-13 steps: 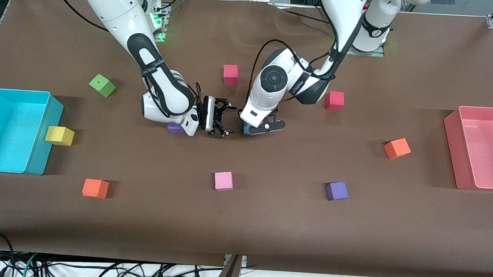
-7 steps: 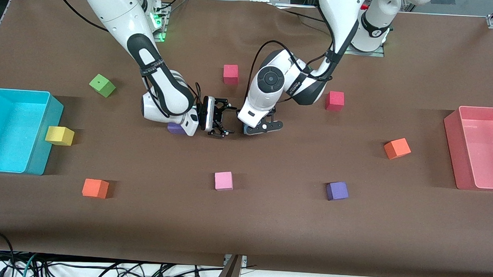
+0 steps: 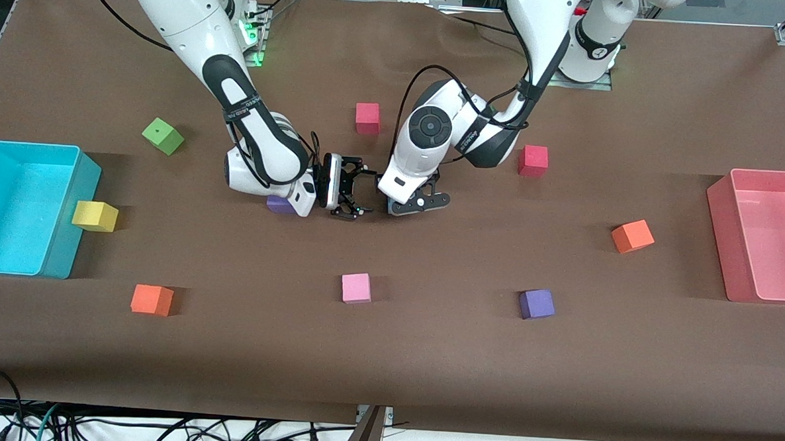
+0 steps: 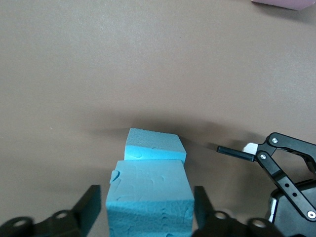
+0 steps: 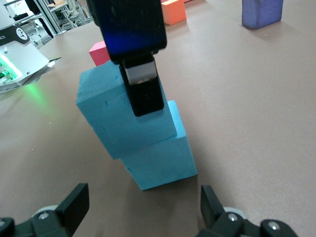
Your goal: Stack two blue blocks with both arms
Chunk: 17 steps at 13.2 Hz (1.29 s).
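Observation:
Two light blue blocks stand stacked mid-table; the front view hides them under the left wrist. The upper block (image 4: 150,197) sits askew on the lower block (image 4: 154,145), overhanging it. Both show in the right wrist view, upper (image 5: 106,121) on lower (image 5: 165,160). My left gripper (image 3: 412,201) straddles the upper block (image 4: 146,197) with its fingers (image 5: 143,94) slightly apart from the sides. My right gripper (image 3: 352,195) is open and empty on the table beside the stack, facing it (image 5: 143,202).
A purple cube (image 3: 279,204) lies under the right wrist. A pink cube (image 3: 356,288) and a purple cube (image 3: 536,304) lie nearer the camera. Red cubes (image 3: 367,117) (image 3: 533,160) lie farther. A cyan bin (image 3: 67,233) and a pink bin (image 3: 720,228) stand at the ends.
The left gripper has shifted a little toward the right gripper, covering the blue block that showed beside it. The right arm has not moved.

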Each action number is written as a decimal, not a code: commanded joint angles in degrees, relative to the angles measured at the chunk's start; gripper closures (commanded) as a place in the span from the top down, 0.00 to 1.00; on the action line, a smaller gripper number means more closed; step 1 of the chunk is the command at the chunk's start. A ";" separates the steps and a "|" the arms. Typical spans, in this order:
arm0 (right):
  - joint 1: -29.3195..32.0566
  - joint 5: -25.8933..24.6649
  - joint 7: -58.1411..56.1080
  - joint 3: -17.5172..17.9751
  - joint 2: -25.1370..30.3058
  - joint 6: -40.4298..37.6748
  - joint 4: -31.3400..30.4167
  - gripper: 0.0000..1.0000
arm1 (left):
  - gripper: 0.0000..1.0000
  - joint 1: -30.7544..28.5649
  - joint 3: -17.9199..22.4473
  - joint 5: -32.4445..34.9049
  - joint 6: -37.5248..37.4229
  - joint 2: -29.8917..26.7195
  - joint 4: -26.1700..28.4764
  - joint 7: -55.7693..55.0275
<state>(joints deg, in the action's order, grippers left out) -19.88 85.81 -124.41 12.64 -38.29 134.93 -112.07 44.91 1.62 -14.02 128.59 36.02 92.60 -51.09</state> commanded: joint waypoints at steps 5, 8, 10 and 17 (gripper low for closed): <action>0.80 1.11 -2.51 0.28 0.32 -0.28 -0.08 1.00 | 1.00 -1.66 1.28 -0.04 -1.49 -4.89 -0.58 -0.24; 0.80 1.11 -2.42 0.28 0.32 -0.37 -0.43 1.00 | 1.00 -7.01 0.84 0.05 -8.68 -11.56 0.82 0.54; 0.89 1.11 -2.25 0.28 0.41 -0.37 -0.43 1.00 | 1.00 -11.84 0.84 0.05 -13.00 -17.36 3.45 6.58; 2.12 0.76 8.09 -1.13 10.49 -1.25 -6.13 1.00 | 1.00 -28.29 0.84 11.45 -30.05 -37.05 9.80 36.37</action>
<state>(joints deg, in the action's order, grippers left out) -17.92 85.93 -120.68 11.70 -33.86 134.36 -113.39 18.99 3.39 -6.70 100.76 4.70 99.59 -21.24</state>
